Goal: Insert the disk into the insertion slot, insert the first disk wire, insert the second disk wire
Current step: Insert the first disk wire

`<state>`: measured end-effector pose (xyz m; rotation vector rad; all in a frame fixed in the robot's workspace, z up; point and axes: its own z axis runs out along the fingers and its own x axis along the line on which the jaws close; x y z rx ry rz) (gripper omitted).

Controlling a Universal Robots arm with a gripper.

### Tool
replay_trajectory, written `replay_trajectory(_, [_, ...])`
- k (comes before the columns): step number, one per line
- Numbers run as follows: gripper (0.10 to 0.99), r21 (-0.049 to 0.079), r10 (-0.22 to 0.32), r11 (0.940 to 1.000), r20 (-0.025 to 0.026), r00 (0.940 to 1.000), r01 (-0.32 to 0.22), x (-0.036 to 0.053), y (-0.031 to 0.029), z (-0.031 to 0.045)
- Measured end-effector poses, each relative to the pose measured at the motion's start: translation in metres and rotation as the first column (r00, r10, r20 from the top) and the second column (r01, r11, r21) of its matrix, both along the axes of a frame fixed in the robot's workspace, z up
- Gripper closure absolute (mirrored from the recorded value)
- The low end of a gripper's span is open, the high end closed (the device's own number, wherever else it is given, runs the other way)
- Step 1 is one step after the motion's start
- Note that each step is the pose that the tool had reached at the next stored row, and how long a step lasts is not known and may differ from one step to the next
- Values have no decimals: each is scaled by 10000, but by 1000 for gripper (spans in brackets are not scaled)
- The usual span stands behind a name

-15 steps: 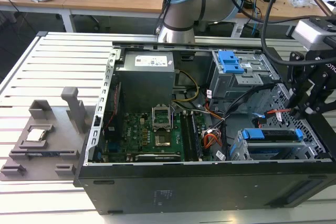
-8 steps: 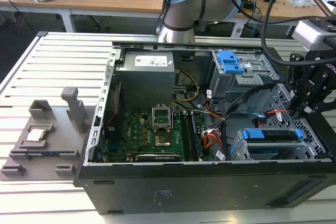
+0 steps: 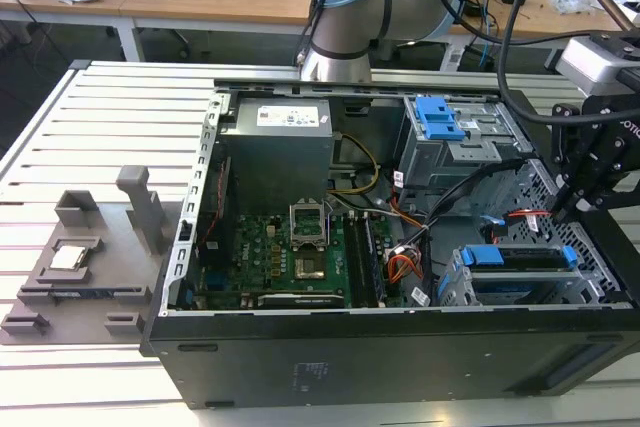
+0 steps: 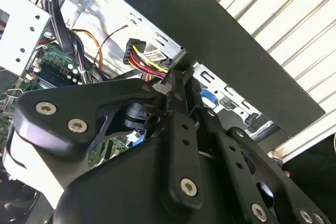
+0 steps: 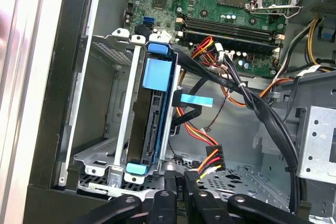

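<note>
The disk (image 3: 520, 259) sits inside the insertion slot (image 3: 455, 287) at the case's front on the exterior view's right, with its blue caddy tabs showing at both ends. The first wrist view shows the disk (image 5: 156, 114) edge-on in the perforated metal slot (image 5: 118, 129). My gripper (image 3: 570, 209) hangs just beyond the disk's connector end. Its fingers (image 5: 171, 182) are shut on a black plug of the disk wire (image 5: 205, 169), a red, yellow and black bundle. In the second wrist view the gripper (image 4: 176, 80) holds the same disk wire (image 4: 137, 53) near the bay wall.
A taller grey cage with a blue clip (image 3: 440, 122) stands behind the slot. Thick black cables (image 5: 252, 103) and a flat blue-tagged cable (image 5: 197, 99) cross the space beside the disk. Motherboard (image 3: 290, 257) and power supply (image 3: 275, 137) lie further in. A grey fixture (image 3: 75, 257) sits outside the case.
</note>
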<state>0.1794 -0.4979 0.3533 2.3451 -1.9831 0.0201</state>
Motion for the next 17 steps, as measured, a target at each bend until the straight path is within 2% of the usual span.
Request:
replay_trajectory(2, [906, 6, 1, 10000, 0, 10000, -1, -32, -1, -3])
replay_trajectory(8, [906, 0, 0, 10000, 2, 10000, 0, -292, -48, 0])
replay_trajectory(9, [906, 0, 0, 10000, 3, 10000, 0, -312, -58, 0])
replay_trajectory(17, [918, 0, 0, 10000, 3, 10000, 0, -334, -68, 0])
